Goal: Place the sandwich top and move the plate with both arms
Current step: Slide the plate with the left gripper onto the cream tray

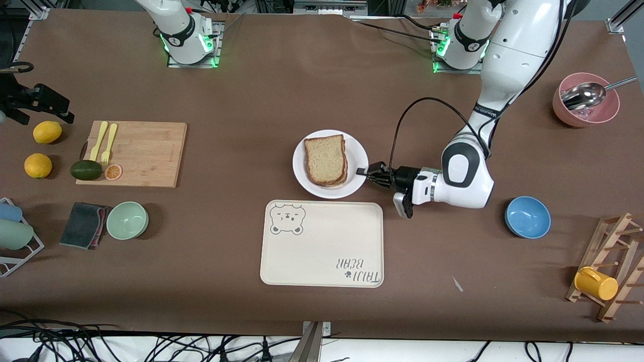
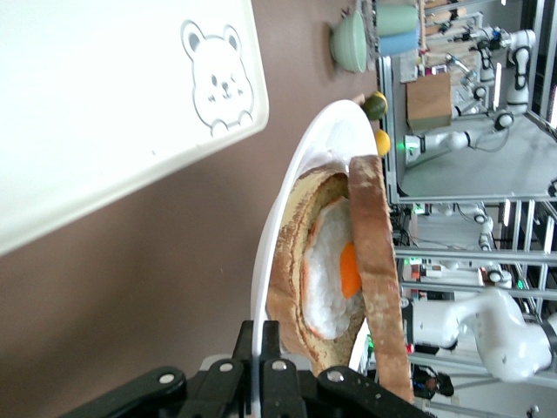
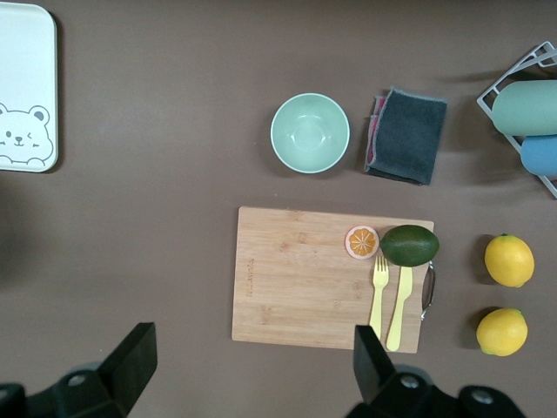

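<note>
Top slice (image 1: 326, 159) already on egg slice (image 2: 326, 252), stack on plate (image 1: 358, 156). Plate mid-table, just farther from front camera than tray (image 1: 322, 245), apart from it.

Left gripper (image 1: 370, 173) clamped on plate rim at edge toward left arm's end, fingers (image 2: 261, 370) pinching rim (rim runs straight out from jaws in left wrist view).

Right gripper (image 3: 248, 370) spread wide, holding nothing, up over cutting board (image 3: 305, 274), well apart from plate; right arm waiting.

Judgement: tray lies toward front camera from plate; free rim faces right arm, which needs to travel there first.

Speckled light-brown sandwich top (image 1: 326, 159), white plate (image 1: 356, 156), cream bear-printed tray (image 1: 322, 251), brown table (image 1: 282, 90), black tool (image 1: 370, 172)
</note>
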{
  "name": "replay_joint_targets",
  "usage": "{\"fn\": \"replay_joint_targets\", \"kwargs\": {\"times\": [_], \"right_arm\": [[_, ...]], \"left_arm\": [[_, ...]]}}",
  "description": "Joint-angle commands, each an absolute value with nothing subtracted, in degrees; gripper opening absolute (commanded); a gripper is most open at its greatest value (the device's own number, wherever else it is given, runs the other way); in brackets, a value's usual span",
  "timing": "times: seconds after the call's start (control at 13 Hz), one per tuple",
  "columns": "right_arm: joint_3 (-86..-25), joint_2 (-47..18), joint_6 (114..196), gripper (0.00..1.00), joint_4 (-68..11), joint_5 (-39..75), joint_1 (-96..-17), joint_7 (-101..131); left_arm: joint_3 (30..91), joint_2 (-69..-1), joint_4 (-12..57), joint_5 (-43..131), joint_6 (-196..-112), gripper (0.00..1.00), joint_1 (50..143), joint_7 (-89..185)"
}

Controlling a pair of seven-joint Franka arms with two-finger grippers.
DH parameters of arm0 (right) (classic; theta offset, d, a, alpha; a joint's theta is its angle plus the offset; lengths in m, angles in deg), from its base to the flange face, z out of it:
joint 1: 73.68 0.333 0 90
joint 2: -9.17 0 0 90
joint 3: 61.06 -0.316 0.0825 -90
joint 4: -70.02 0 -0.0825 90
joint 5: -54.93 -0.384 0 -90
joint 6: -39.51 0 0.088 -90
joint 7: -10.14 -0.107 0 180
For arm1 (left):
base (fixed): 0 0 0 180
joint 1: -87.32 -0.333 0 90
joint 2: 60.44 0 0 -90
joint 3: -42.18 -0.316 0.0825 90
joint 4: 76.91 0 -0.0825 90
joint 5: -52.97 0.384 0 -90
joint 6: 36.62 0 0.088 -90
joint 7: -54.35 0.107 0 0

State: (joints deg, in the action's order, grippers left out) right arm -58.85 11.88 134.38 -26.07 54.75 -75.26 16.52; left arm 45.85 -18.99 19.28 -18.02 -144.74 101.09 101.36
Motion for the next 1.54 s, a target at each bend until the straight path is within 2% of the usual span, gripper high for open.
{"fn": "replay_joint_targets", "kwargs": {"times": [0.0,0.69,1.15,1.31,1.46], "right_arm": [[-59.22,12.60,134.70,1.00,-26.66,53.88,-75.61,16.02],[-59.22,12.60,134.61,1.00,-26.66,53.88,-75.61,16.02],[-59.22,12.60,134.52,1.00,-26.66,53.88,-75.61,16.02],[-59.22,12.60,134.52,1.00,-26.66,53.88,-75.61,16.02],[-59.22,12.60,134.52,1.00,-26.66,53.88,-75.61,16.02]], "left_arm": [[45.52,-12.30,9.79,-19.01,-144.46,0.00,102.44,93.40],[45.26,-2.35,-7.02,-18.75,-149.29,0.00,102.79,83.18],[45.35,1.25,-11.59,-19.36,-155.62,0.00,103.76,79.94],[45.43,4.06,-15.37,-19.36,-155.71,0.00,104.37,77.47],[45.43,4.25,-15.47,-19.45,-155.80,0.00,104.64,77.73]]}}
